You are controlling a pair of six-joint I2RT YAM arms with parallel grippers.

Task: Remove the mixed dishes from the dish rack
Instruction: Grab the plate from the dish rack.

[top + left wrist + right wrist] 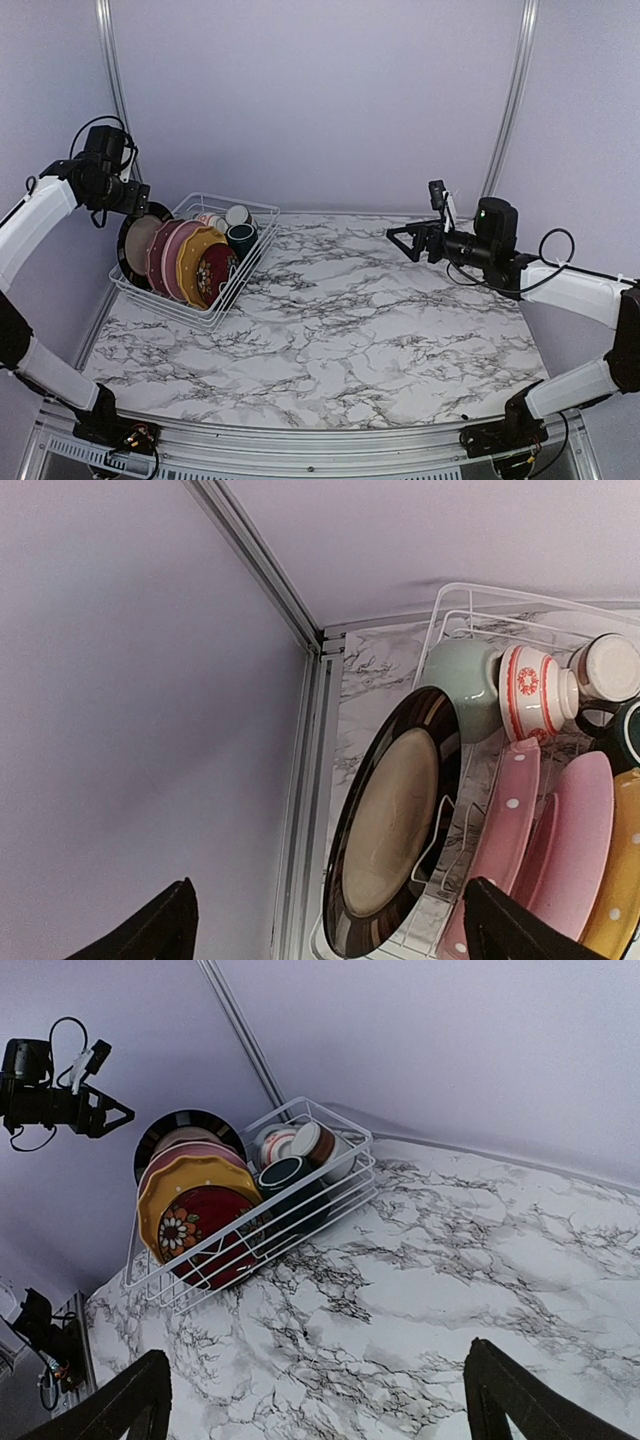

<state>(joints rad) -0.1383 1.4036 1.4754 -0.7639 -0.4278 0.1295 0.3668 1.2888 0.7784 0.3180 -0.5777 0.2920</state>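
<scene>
The dish rack [262, 211], a white wire basket, stands at the table's back left. In it a black plate [395, 820], pink dotted plates [575, 840], a scalloped orange-yellow plate [185, 1175] and a dark red floral plate [200, 1230] stand on edge. Behind them are a dark teal mug [285, 1175], a pale green bowl [465, 680] and small pale cups [535, 690]. My left gripper [335, 925] hangs open just above the black plate's rim, touching nothing. Over the right side of the table, far from the rack, my right gripper [320, 1390] is open and holds nothing.
The marble table [370, 320] is ringed by lilac walls. An aluminium frame post [300, 630] runs up the corner right beside the rack's left end. Another post [510, 100] rises at the back right. The rack sits close to the left table edge.
</scene>
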